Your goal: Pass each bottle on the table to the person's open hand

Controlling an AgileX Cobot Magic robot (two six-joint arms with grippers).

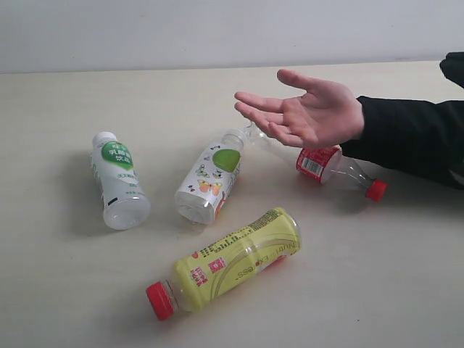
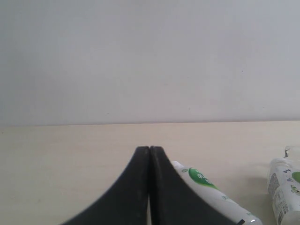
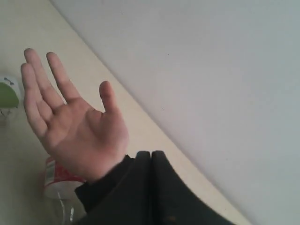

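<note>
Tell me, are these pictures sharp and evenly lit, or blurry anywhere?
Exterior view: soft even light, faint shadows beside the bottles, hand sharp. Left wrist view: left gripper dark, soft-edged. Right wrist view: hand slightly soft, right gripper featureless black.

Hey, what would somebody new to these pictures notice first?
The open hand, palm up, held out from the right in a black sleeve, above a red-labelled bottle. Then the yellow-green bottle lying on its side at the front of the table, with one white-capped bottle behind it on the left and another in the middle.
</note>
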